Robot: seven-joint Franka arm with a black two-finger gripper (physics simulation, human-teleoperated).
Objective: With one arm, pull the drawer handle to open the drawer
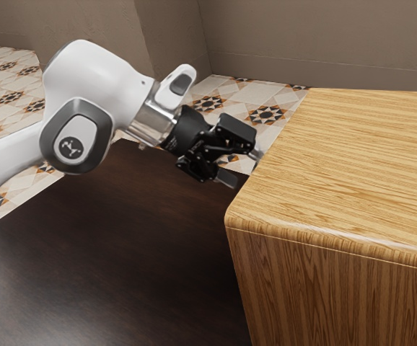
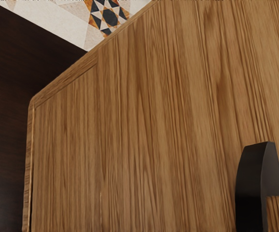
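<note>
Arm [image 1: 71,137] comes in from the exterior view's left, reaching to the cabinet [image 1: 338,144] on the exterior view's right. Cabinet is light wood and stands on a dark surface [image 1: 122,274]. Patterned tile floor [image 1: 6,94] lies beyond.

Claw [image 1: 242,166] sits close against the cabinet's face that looks toward the arm, just under the top edge. Its fingers stand apart, one low [image 1: 227,179] and one higher, with nothing clamped between them.

Wrist view: drawer [image 2: 154,145] front close ahead of the hand. It is a grained wood panel with a rounded corner, and a thin seam divides it from the frame. A black piece [image 2: 258,183] stands against the panel; handle or finger, cannot tell.
</note>
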